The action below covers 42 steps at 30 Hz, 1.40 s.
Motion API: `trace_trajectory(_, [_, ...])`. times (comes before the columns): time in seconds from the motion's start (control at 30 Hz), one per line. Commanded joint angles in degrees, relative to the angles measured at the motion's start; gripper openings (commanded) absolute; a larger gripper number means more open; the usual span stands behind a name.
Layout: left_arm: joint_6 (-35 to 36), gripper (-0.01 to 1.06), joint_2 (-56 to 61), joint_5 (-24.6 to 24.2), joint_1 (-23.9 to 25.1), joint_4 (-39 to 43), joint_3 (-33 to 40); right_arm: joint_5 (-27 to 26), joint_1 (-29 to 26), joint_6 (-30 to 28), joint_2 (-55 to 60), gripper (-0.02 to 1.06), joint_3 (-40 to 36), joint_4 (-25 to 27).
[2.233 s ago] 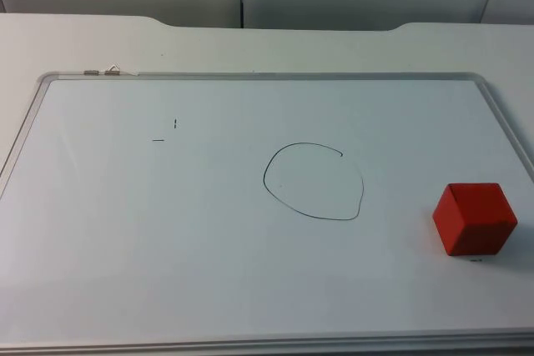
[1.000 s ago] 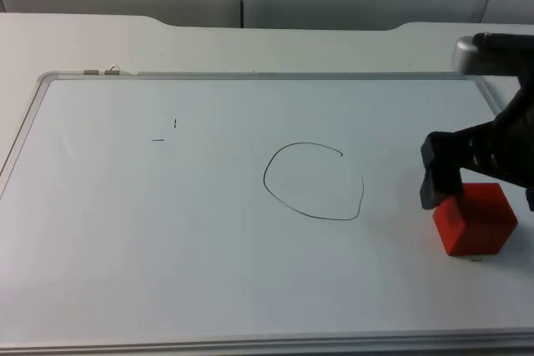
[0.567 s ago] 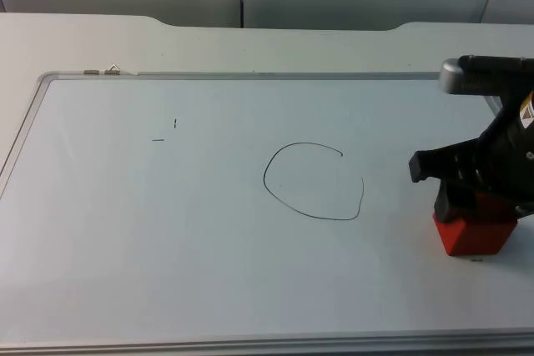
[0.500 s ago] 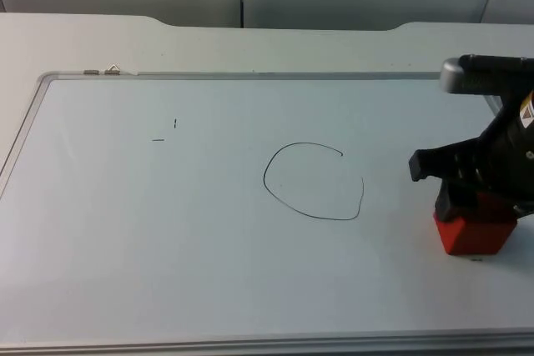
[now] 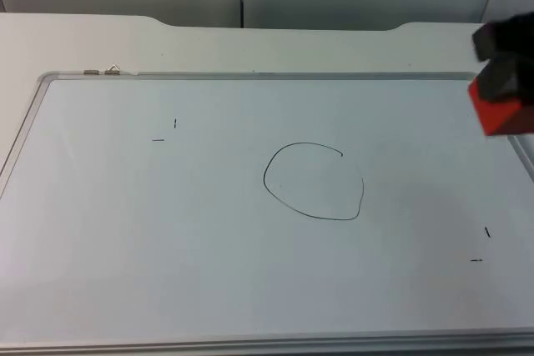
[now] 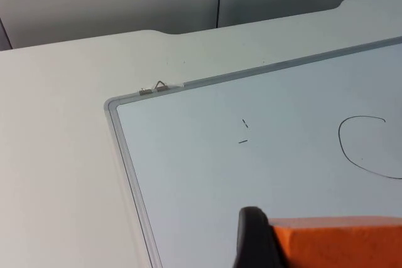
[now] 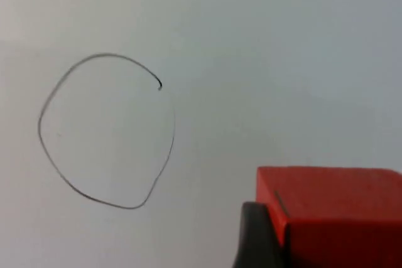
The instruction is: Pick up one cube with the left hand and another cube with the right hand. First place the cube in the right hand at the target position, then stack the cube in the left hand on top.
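Already the solid red cube sat clamped in the right gripper, lifted clear of the framed whiteboard at its far right edge; in the right wrist view we saw the same red block pressed against a black fingertip, with the hand-drawn black circle on the board well apart from it. In the left wrist view an orange cube lay tight against the left gripper's black fingertip, so we judged the left gripper to be holding the 2nd cube above the board's left part, near 2 small pen marks.

We took both picks as done and the carry to the target as the step in hand. The drawn circle read to us as the target. Next, we judged, the right arm should travel left over that ring, lower the red cube flat inside it and release, while the left arm waits with its cube.
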<state>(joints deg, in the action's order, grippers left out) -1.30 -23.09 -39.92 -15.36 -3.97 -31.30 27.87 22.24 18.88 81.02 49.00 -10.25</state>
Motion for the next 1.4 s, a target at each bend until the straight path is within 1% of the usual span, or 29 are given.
trace_trajectory(0.0, [0.22, 0.22, 0.38, 1.06, -0.3, -0.24, 0.01, 2.6, 0.24, -3.19, -6.21, 0.0, 0.43, 0.07])
trace_trajectory(0.1, [0.22, 0.22, 0.38, 1.45, -0.3, -0.12, 0.01, 6.65, 0.24, -6.67, -14.59, 0.0, 0.43, 0.07])
trace_trajectory(0.13, [0.22, 0.22, 0.38, 1.45, -0.3, -0.12, 0.01, 6.65, 0.24, -6.67, -14.59, 0.0, 0.43, 0.07])
trace_trajectory(0.2, [0.22, 0.22, 0.38, 1.45, -0.3, -0.12, 0.01, 9.27, 0.24, -8.42, -19.38, 0.0, 0.43, 0.07])
trace_trajectory(0.27, [0.22, 0.22, 0.38, 1.7, -0.3, -0.02, 0.01, 11.21, 0.24, -11.7, -23.93, 0.0, 0.43, 1.56])
trace_trajectory(0.3, [0.22, 0.22, 0.38, 1.7, -0.3, -0.02, 0.01, 11.21, 0.24, -11.7, -23.93, 0.0, 0.43, 1.56])
trace_trajectory(0.4, [0.22, 0.22, 0.38, 1.7, -0.3, 0.21, 0.01, 11.47, 0.24, -17.8, -28.48, 0.0, -0.4, 6.31])
trace_trajectory(0.43, [0.22, 0.22, 0.38, 1.7, -0.3, 0.21, 0.01, 11.47, 0.24, -17.8, -28.48, 0.0, -0.4, 6.31])
trace_trajectory(0.47, [0.22, 0.22, 0.38, 1.7, -0.3, 0.21, 0.01, 11.47, 0.24, -20.83, -29.83, 0.0, -1.11, 8.43])
trace_trajectory(0.5, [0.22, 0.22, 0.38, 1.7, -0.3, 0.21, 0.01, 11.61, 0.24, -25.16, -31.35, 0.0, -2.31, 11.68])
trace_trajectory(0.57, [0.22, 0.22, 0.38, 1.85, -0.3, 0.21, 0.01, 11.52, 0.24, -29.47, -33.3, 0.0, -4.55, 15.11])
trace_trajectory(0.6, [0.22, 0.22, 0.38, 1.85, -0.3, 0.21, 0.01, 11.52, 0.24, -29.47, -33.3, 0.0, -4.55, 15.11])
trace_trajectory(0.63, [0.22, 0.22, 0.38, 1.85, -0.3, 0.21, 0.01, 11.37, 0.24, -31.96, -33.98, 0.0, -5.59, 16.62])
trace_trajectory(0.73, [0.22, 0.22, 0.38, 1.84, -0.3, 0.44, 0.01, 11.14, 0.24, -35.93, -34.39, 0.0, -8.48, 19.44])
trace_trajectory(0.83, [0.22, 0.22, 0.38, 1.84, -0.3, 0.44, 0.01, 10.99, 0.39, -37.54, -34.27, 0.0, -9.35, 21.18])
trace_trajectory(0.87, [0.22, 0.22, 0.38, 1.84, -0.3, 0.44, 0.01, 10.43, 1.23, -38.21, -34.18, 0.0, -9.44, 21.32])
trace_trajectory(0.97, [0.22, 0.22, 0.38, 1.84, -0.3, 0.44, 0.01, 9.66, 3.49, -38.33, -33.74, 0.0, -9.44, 21.0])
trace_trajectory(1.0, [0.22, 0.22, 0.38, 1.84, -0.3, 0.44, 0.01, 9.28, 5.56, -37.92, -32.51, 0.0, -9.44, 20.89])
trace_trajectory(1.07, [0.22, 0.22, 0.38, 1.84, -0.3, 0.31, 0.01, 8.37, 8.29, -35.28, -29.95, 0.0, -9.44, 20.15])
trace_trajectory(1.1, [0.22, 0.22, 0.38, 1.84, -0.3, 0.31, 0.01, 8.37, 8.29, -35.28, -29.95, 0.0, -9.44, 20.15])
trace_trajectory(1.13, [0.22, 0.22, 0.38, 1.84, -0.3, 0.31, 0.01, 7.75, 9.65, -33.27, -28.11, 0.0, -9.44, 19.07])
trace_trajectory(1.2, [0.22, 0.22, 0.38, 1.84, -0.3, 0.31, 0.01, 5.63, 12.34, -26.83, -23.63, 0.0, -9.44, 14.95])
trace_trajectory(1.23, [0.22, 0.22, 0.38, 1.84, -0.3, 0.31, 0.01, 5.63, 12.34, -26.83, -23.63, 0.0, -9.44, 14.95])
trace_trajectory(1.27, [0.22, 0.22, 0.38, 1.84, -0.3, 0.31, 0.01, 3.9, 14.04, -22.38, -20.3, 0.0, -9.44, 11.1])
trace_trajectory(1.3, [0.22, 0.22, 0.38, 1.84, -0.3, 0.31, 0.01, 2.35, 15.18, -19.2, -17.74, 0.0, -9.44, 8.31])
trace_trajectory(1.33, [0.22, 0.22, 0.38, 1.84, -0.3, 0.31, 0.01, 0.32, 15.96, -16.28, -15.13, 0.0, -9.44, 6.02])
trace_trajectory(1.37, [0.22, 0.22, 0.38, 1.84, -0.3, 0.31, 0.01, -1.51, 16.21, -14.17, -13.01, 0.0, -9.44, 4.9])
